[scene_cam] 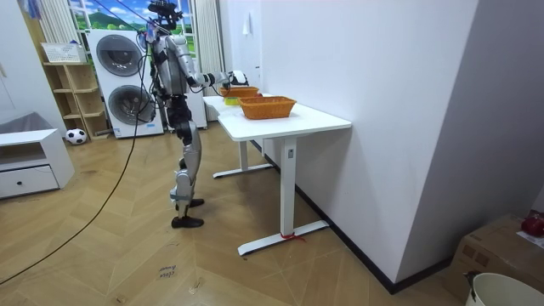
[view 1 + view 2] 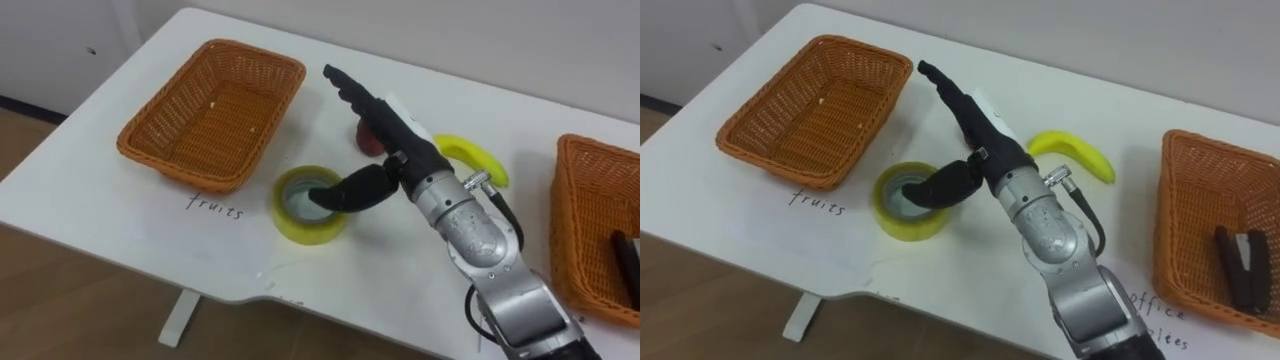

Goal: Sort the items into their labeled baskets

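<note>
Sorting early: fruit basket [image 2: 215,110] left of tape roll [image 2: 300,228] empty, banana [image 2: 482,156] right of it loose; right hand [image 2: 385,125] spread wide, thumb in roll

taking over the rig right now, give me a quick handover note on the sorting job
Right hand: open, fingers straight above the red fruit, thumb at the hole of the yellow tape roll; nothing gripped.
On the table, between the baskets: tape roll, banana, and the red fruit, mostly hidden by the hand.
Fruits basket: empty. Office basket: holds a dark stapler.
Done: stapler sorted.
Left: banana and red fruit to the fruits basket, tape roll to the office basket.
</note>
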`<state>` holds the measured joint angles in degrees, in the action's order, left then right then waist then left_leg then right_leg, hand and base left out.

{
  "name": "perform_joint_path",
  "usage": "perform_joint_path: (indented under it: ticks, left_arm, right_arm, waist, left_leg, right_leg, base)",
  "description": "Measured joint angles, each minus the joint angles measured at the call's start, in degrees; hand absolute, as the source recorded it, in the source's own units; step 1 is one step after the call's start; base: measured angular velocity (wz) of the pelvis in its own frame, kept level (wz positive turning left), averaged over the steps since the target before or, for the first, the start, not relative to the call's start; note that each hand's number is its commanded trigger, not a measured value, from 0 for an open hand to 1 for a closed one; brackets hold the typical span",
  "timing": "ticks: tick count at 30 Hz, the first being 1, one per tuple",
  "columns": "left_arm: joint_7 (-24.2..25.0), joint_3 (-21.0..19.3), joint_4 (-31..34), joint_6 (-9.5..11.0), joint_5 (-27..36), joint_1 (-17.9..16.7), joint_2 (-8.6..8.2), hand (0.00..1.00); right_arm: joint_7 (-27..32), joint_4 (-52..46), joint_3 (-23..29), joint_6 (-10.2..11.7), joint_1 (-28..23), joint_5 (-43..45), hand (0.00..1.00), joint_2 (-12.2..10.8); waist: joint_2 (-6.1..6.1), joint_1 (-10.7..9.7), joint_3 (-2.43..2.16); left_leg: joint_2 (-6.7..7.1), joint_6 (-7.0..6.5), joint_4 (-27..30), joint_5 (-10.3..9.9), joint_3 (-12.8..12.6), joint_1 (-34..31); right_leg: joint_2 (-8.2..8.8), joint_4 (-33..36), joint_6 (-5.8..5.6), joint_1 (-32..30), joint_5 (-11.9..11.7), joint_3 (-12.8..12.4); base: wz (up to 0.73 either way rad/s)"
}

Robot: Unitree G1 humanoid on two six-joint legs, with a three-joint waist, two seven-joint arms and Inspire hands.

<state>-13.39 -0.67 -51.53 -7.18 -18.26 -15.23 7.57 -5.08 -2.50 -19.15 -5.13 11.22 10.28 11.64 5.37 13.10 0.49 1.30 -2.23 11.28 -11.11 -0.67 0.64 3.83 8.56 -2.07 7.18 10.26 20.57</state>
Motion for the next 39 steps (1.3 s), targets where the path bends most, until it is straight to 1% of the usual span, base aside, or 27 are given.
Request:
perform_joint_path:
  ticks: [5,13,19,21,23,26,31,33,39]
  left_arm:
    - [-0.02,1.02,0.34,-0.49,-0.01,-0.16,0.06,0.0]
    - [0.01,1.35,1.07,-1.11,-0.01,-0.27,0.07,0.0]
    - [0.17,1.72,1.09,-1.44,-0.01,-0.31,0.03,0.0]
    - [0.17,2.22,1.09,-1.58,-0.01,-0.45,0.06,0.0]
    - [0.28,2.94,1.09,-1.58,-0.01,-0.63,0.05,0.0]
    - [0.59,3.26,1.08,-1.57,-0.01,-0.59,0.0,0.0]
    - [1.5,3.25,0.93,-1.54,-0.01,-0.46,0.0,0.0]
    - [1.63,3.25,0.86,-1.48,-0.02,-0.48,-0.03,0.0]
    - [1.7,3.22,0.35,-1.47,-0.37,-0.48,-0.04,0.0]
  right_arm:
    - [0.0,0.0,0.0,0.0,0.0,1.31,0.0,0.67]
    - [-0.07,0.03,0.0,-0.05,0.0,1.32,0.0,0.7]
    - [-0.12,0.28,-0.11,-0.89,-0.01,1.31,0.0,0.69]
    - [-0.12,1.52,-0.63,-0.9,-0.02,1.88,0.0,0.51]
    - [-0.33,3.15,-2.08,-1.44,-0.11,3.34,0.0,0.46]
    - [-1.29,4.17,-2.45,-1.99,-0.13,3.9,0.0,0.14]
    - [-1.34,4.95,-2.47,-1.98,-0.13,6.39,0.0,-0.55]
    - [-1.33,6.1,-2.44,-1.96,-0.13,6.52,0.0,-0.89]
    - [-1.03,6.39,-2.33,-1.94,-0.12,6.82,0.0,-0.89]
  waist:
    - [-0.04,-0.01,0.02]
    - [-0.2,-0.02,0.07]
    - [-0.28,-0.02,0.1]
    - [-0.29,-0.08,0.1]
    - [-0.24,-0.11,0.06]
    - [-0.07,-0.06,-0.05]
    - [-0.02,-0.04,-0.04]
    - [-0.01,-0.03,-0.01]
    - [0.19,-0.03,0.15]
  left_leg:
    - [0.0,0.0,-0.01,0.0,0.01,-0.13]
    - [-0.02,0.0,-0.08,0.0,0.08,-0.17]
    - [0.06,0.0,-0.11,-0.01,0.23,-0.19]
    - [0.08,0.0,-0.1,-0.01,0.23,-0.13]
    - [0.11,0.0,-0.09,-0.01,0.24,-0.15]
    - [0.17,-0.01,-0.09,-0.01,0.42,-0.36]
    - [0.26,-0.03,-0.05,0.01,0.81,-0.35]
    - [0.29,-0.03,-0.03,0.01,0.91,-0.31]
    - [0.31,-0.03,-0.02,0.01,0.96,-0.32]
  right_leg:
    - [0.01,0.0,0.0,-0.19,0.0,0.02]
    - [0.02,0.0,0.0,-0.21,0.0,0.05]
    - [-0.01,0.0,0.0,-0.19,0.0,0.06]
    - [-0.01,0.0,0.0,-0.08,0.0,0.04]
    - [0.01,0.0,0.0,-0.08,0.0,0.04]
    - [0.03,0.0,0.0,-0.25,0.0,0.09]
    - [0.06,0.0,0.0,-0.1,0.0,0.09]
    - [0.08,0.0,0.0,0.01,0.0,0.08]
    - [0.09,-0.01,0.0,0.12,0.0,0.07]
  base:
    - [0.0]
    - [0.0]
    - [0.0]
    - [0.0]
    - [0.0]
    - [0.0]
    - [0.03]
    - [0.02]
    - [0.0]
